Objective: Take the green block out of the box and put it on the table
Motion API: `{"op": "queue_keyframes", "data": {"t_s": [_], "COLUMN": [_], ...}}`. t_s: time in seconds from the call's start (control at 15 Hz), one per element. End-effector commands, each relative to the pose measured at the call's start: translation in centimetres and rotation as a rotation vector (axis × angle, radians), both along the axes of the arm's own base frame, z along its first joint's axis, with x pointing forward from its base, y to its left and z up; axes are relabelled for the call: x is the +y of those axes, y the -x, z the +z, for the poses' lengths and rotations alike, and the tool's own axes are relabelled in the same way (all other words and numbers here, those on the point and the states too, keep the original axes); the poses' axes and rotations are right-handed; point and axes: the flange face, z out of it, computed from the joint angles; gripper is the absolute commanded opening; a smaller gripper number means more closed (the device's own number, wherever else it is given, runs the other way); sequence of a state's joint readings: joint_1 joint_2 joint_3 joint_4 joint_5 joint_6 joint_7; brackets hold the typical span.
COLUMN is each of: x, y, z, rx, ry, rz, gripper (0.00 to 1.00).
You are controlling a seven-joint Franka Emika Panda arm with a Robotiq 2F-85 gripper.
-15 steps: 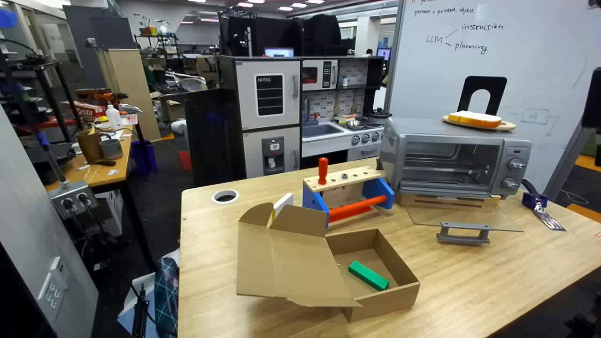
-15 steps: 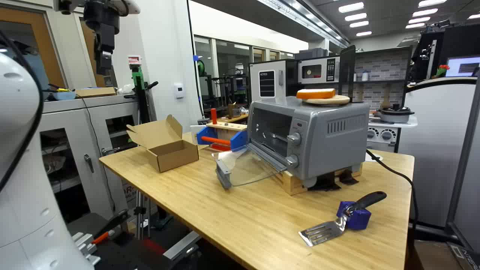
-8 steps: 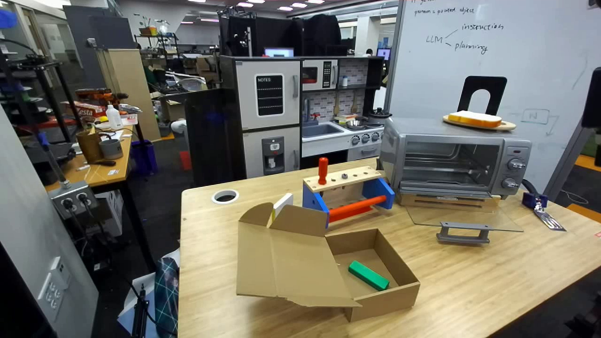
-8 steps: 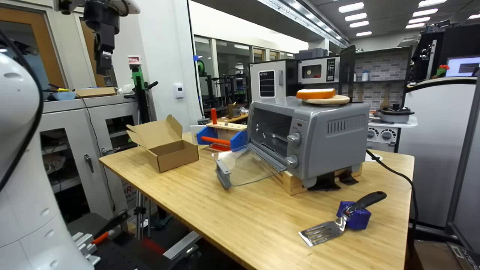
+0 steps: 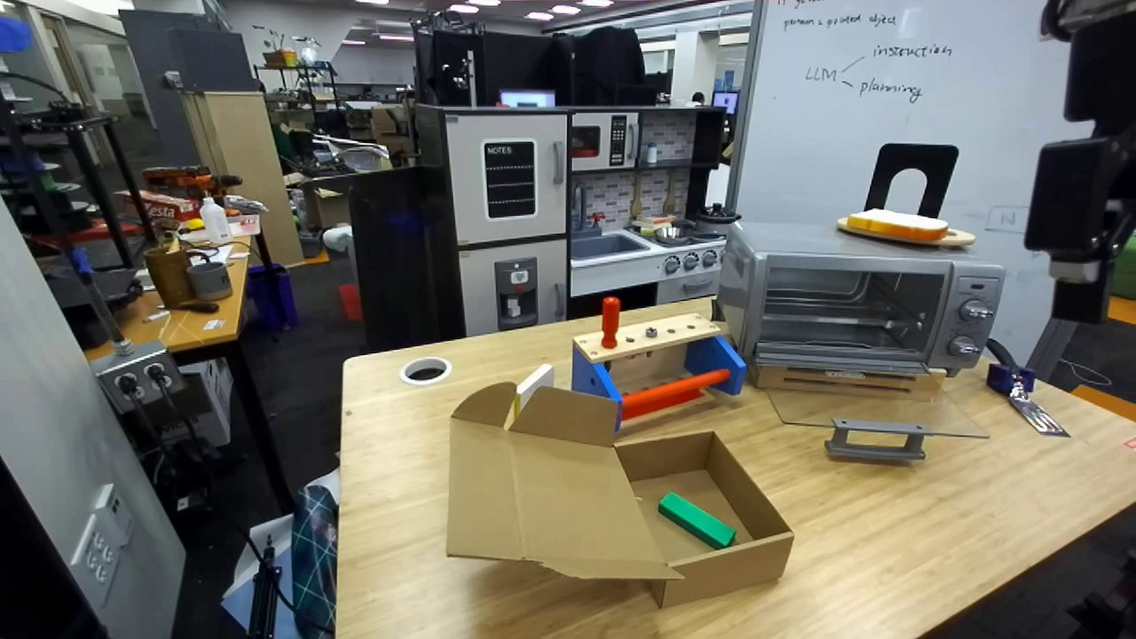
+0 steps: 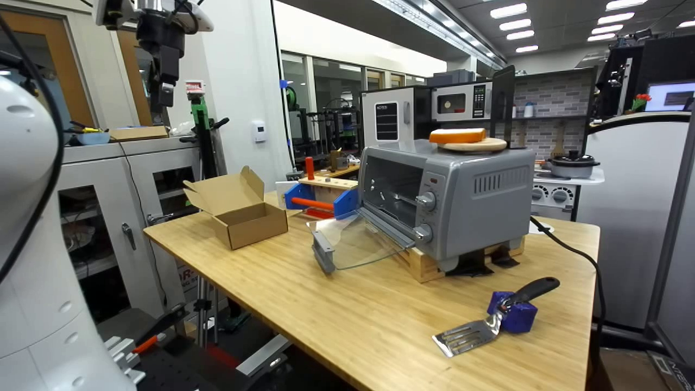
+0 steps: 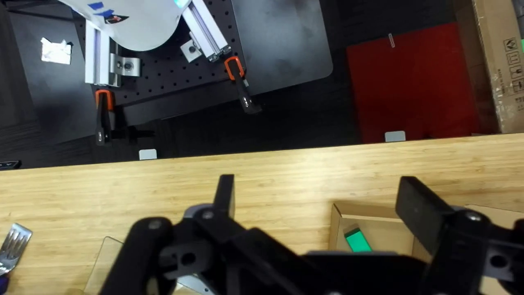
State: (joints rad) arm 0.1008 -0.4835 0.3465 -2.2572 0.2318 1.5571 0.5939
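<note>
Now the black 2-fingered gripper (image 7: 317, 192), jaws gaping wide, has shifted slightly, still high up and well away from the green bar-shaped block (image 5: 697, 521) inside the brown cardboard box (image 5: 728, 571), 5 o'clock in an exterior view.

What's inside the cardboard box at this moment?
A green block lies on the bottom of the cardboard box. What is beneath the block is covered, as is a strip behind the box's near side. In the wrist view, the gripper hides one end of the block.
</note>
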Motion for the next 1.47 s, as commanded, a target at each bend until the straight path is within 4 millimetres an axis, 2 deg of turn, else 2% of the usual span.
{"op": "queue_keyframes", "data": {"t_s": [0.0, 0.33, 0.53, 0.6, 1.07, 1.2, 1.4], "x": [2.0, 5.5, 7.0, 6.3, 6.5, 6.1, 5.2], "y": [-2.8, -6.3, -8.0, -7.0, -7.2, -7.2, -8.4], "z": [-0.6, -1.9, -1.9, -2.2, -2.4, -2.2, -1.8], "rx": [0.021, 0.058, 0.056, 0.055, 0.061, 0.065, 0.038], "ry": [-0.011, -0.039, -0.052, -0.060, -0.062, -0.054, -0.036], "rz": [0.022, 0.060, 0.053, 0.065, 0.066, 0.133, 0.216], "gripper": [1.00, 1.00, 1.00, 1.00, 1.00, 1.00, 1.00]}}
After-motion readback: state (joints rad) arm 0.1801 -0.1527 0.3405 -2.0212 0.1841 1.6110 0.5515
